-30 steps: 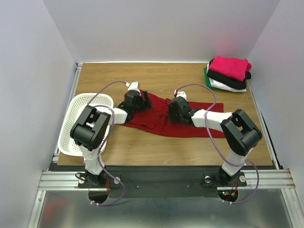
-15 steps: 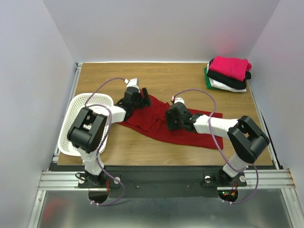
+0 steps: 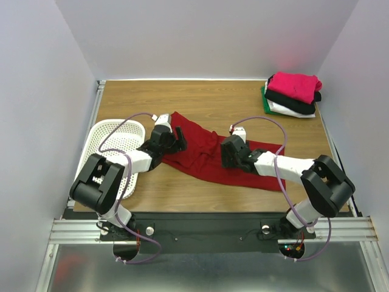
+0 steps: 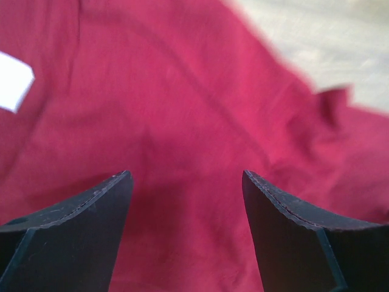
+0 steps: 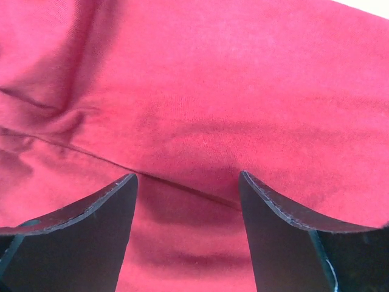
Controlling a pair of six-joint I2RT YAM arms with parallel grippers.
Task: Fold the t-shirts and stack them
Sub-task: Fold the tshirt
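Dark red t-shirt (image 3: 200, 155): mid-tabletop (image 3: 213, 100), its left end is slightly farther to the right than 1 second ago. Left gripper (image 3: 176, 137), right gripper (image 3: 230, 156): fingers are held wide, nothing gripped. Spreading is judged unfinished; folding is not yet begun.

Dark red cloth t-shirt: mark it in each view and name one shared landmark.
Top external: the dark red cloth t-shirt lies crumpled across mid-table.
Left wrist: the t-shirt fills nearly the whole picture.
Right wrist: the t-shirt fills nearly the whole picture.
Shared landmark: the wooden table, bare at both wrist views' upper right corner.
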